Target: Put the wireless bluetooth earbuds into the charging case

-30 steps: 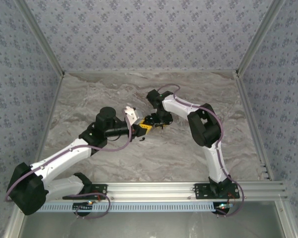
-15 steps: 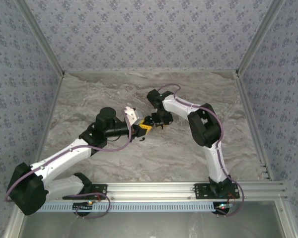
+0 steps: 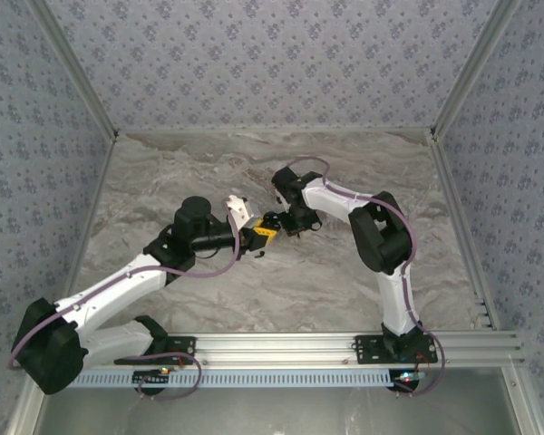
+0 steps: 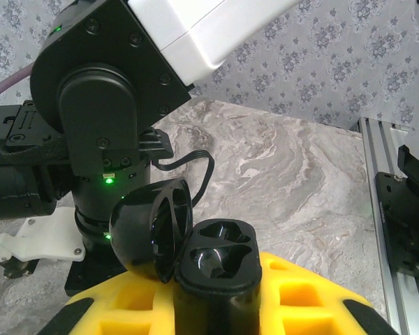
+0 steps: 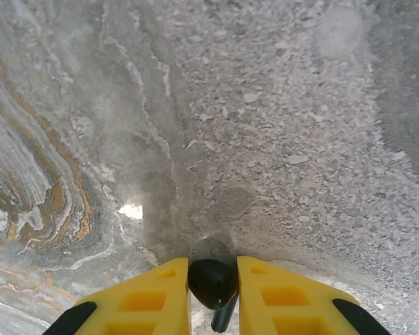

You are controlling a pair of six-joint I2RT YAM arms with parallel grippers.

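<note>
L wrist: open case (image 4: 216, 276) in jaws; R wrist: earbud (image 5: 211, 281) pinched.

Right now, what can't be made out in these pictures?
Top view: where the left claw and right claw meet, anything held is too small.
Left wrist view: charging case base, cut off below.
Right wrist view: black earbud sides, hidden by yellow fingers.

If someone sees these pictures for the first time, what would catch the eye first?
Most striking is the black charging case, lid flipped open, clamped in the yellow left tool at the bottom of the left wrist view. In the right wrist view, the right tool pinches a small black earbud over the marbled table. From above, the two tools meet near the table's middle.
</note>
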